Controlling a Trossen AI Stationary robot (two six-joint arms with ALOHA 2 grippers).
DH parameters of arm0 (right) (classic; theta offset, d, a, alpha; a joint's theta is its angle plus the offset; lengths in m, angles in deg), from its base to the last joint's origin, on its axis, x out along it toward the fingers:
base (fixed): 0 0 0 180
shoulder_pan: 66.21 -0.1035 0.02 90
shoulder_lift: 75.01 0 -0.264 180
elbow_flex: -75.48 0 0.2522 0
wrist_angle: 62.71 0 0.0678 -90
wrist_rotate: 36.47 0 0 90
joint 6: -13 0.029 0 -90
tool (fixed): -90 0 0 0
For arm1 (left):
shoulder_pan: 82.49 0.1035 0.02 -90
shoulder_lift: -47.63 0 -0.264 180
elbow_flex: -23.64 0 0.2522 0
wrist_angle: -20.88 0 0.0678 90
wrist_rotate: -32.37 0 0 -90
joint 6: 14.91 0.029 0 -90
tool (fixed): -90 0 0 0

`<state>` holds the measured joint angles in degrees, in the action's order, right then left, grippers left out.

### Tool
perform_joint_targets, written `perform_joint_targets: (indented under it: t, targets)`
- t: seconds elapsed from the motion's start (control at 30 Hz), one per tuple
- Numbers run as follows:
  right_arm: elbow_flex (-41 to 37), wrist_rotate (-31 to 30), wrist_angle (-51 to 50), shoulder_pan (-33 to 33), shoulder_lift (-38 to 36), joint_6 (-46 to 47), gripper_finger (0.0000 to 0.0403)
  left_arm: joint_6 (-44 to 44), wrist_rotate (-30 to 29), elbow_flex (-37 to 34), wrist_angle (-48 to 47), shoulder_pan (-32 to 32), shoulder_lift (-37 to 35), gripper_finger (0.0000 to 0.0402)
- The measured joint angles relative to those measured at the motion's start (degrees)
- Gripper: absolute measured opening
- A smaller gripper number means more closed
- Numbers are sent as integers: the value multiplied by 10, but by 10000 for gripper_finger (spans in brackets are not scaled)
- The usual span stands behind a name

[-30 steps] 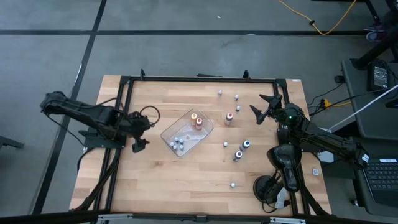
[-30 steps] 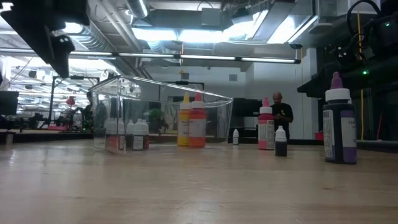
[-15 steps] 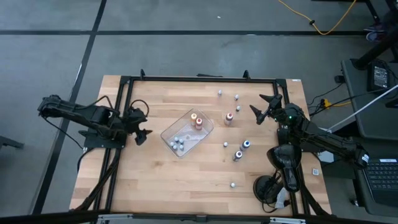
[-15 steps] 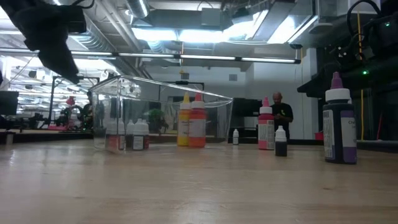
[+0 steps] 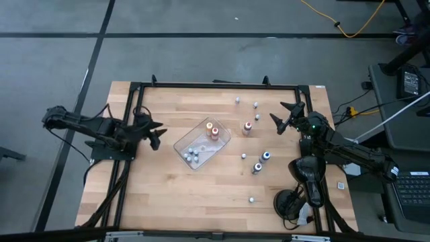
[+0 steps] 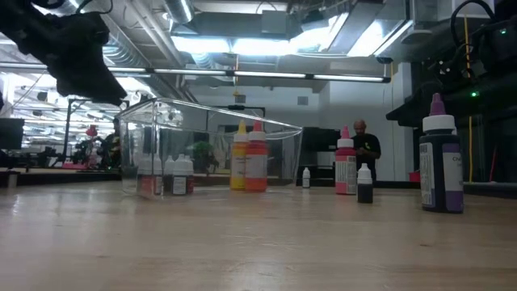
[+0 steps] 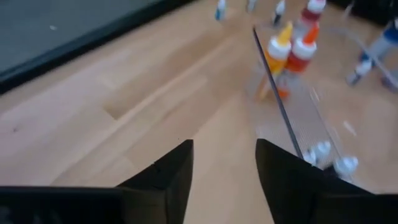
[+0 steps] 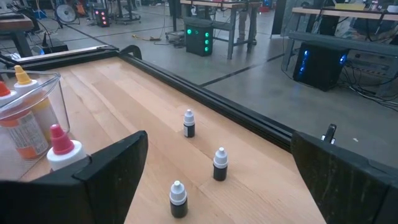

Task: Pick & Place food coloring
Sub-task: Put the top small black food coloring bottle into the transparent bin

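The light wooden table (image 5: 201,195) fills the middle of the high view, with the clear rectangular plastic tray (image 5: 223,139) just left of its centre. Judged from what lies where, the task looks partly done: the tray already holds a yellow-capped squeeze bottle (image 5: 208,125) and an orange-capped squeeze bottle (image 5: 215,132) at its upper end, plus a cluster of tiny pale-capped bottles (image 5: 193,155) at its lower end. Still outside, right of the tray: a red-capped white bottle (image 5: 247,127), a blue-capped bottle (image 5: 265,156), a grey-capped bottle (image 5: 256,167), and several tiny white dropper bottles, e.g. near the upper edge (image 5: 237,101) and toward the lower centre (image 5: 251,199). So roughly half looks left. The left gripper (image 5: 154,132) sits at centre-left, a short way left of the tray, holding nothing; in its wrist view the two dark fingers (image 7: 168,177) stand partly apart with bare wood between them. The right gripper (image 5: 287,115) waits at upper right with jaws spread wide and empty. Hard to make out: the left wrist view is smeared, so bottles inside the tray wall blur together; the exact count of tiny bottles in the tray cannot be told. In the low view a tall purple-capped dark bottle (image 6: 440,166) at the right edge looms big; which top-down bottle it matches is unclear. The left gripper there is only a dark shape at upper left.
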<state>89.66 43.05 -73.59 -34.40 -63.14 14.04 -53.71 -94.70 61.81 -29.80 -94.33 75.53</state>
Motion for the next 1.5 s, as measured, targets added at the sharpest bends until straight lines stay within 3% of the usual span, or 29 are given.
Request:
perform_joint_targets:
  t: [0.47, 0.8, 1.2, 1.3, 1.5]
  targets:
    - [0, 0, 0, 0, 0, 0, 394, 150, -69, -104, 230, 16, -126, 111]
    - [0, 0, 0, 0, 0, 0, 394, 217, -52, -172, 270, 41, -197, 103]
    - [0, 0, 0, 0, 0, 0, 394, 319, -41, -203, 295, 46, -264, 91]
    - [0, 0, 0, 0, 0, 1, 394, 352, -25, -203, 291, 46, -273, 87]
    - [0, 0, 0, 0, 0, 0, 394, 401, 71, -203, 291, 46, -279, 76]
